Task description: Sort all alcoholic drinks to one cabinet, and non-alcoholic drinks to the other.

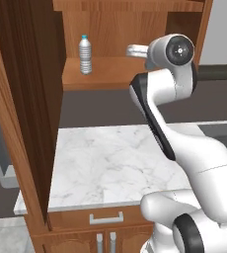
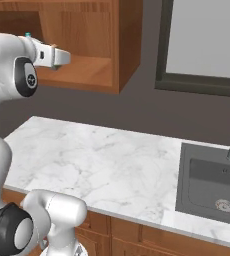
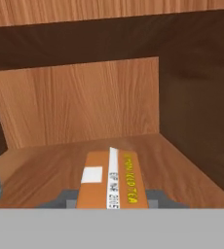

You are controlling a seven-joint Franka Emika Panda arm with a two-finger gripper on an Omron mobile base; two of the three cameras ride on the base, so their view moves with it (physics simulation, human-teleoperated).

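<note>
The white arm (image 1: 184,148) rises nearest, over the marble counter (image 1: 100,163), and reaches up and forward into the open wall cabinet (image 1: 110,74). The cabinet's tall dark door (image 1: 21,99) stands swung out on the left.

**Claw.** The gripper (image 3: 111,202) is inside the cabinet opening, just above the shelf floor. Its jaws are drawn in as far as the load allows and clamp an orange carton (image 3: 109,177) between the two dark tips. The carton has a white stripe and yellow lettering, which is too small to read with confidence. Its long axis runs straight up and down. Whether its underside already touches the shelf cannot be told.

**Governing relation.** The water bottle (image 1: 85,54) stands upright on the same shelf, to the left of the gripper and clear of the carton. In the hand view only its ribbed lower body shows, at the left edge. The shelf floor ahead of and to the right of the carton runs bare up to the dark side panel.

**Judgement.** The carton is likely being filed with the non-alcoholic drinks. The coming move probably calls for lowering, then release, while keeping right of the bottle to avoid tipping it.
</note>
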